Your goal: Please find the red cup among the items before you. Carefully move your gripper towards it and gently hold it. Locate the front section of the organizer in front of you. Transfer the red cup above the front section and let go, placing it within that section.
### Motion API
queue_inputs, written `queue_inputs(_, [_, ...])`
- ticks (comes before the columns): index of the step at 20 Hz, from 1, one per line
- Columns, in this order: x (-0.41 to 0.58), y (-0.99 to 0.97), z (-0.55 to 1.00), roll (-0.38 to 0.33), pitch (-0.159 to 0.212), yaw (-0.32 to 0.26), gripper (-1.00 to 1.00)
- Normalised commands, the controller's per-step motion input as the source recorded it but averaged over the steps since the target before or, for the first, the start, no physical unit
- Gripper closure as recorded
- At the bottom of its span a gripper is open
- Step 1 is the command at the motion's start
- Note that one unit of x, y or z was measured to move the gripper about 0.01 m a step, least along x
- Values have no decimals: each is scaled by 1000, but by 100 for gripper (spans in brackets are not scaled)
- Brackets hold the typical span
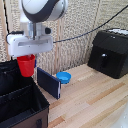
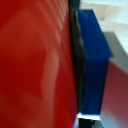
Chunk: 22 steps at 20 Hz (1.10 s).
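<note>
The red cup hangs upright in my gripper, held by its rim above the black organizer at the exterior view's left. The gripper is shut on the cup; its fingers are mostly hidden by the cup. The cup is over the far part of the organizer, above a black divider; the near compartment lies below and nearer. In the wrist view the red cup fills most of the frame, with one blue fingertip pressed against its wall.
A dark blue flat box stands on edge just beside the organizer. A shallow blue bowl sits behind it on the wooden table. A black boxy appliance stands at the exterior view's right. A wicker screen forms the backdrop.
</note>
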Motion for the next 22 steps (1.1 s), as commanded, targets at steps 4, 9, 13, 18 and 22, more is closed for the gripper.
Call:
queue_inputs(4, [-351, 787, -190, -134, -34, -1, 100])
queue_inputs(9, [-410, 567, -302, -195, -86, 5, 100])
queue_inputs(13, [-19, 169, -237, -195, -276, 61, 100])
queue_inputs(18, [7, 97, -52, -122, -234, 132, 100])
queue_inputs(22, [11, 22, 0, -16, -127, 149, -100])
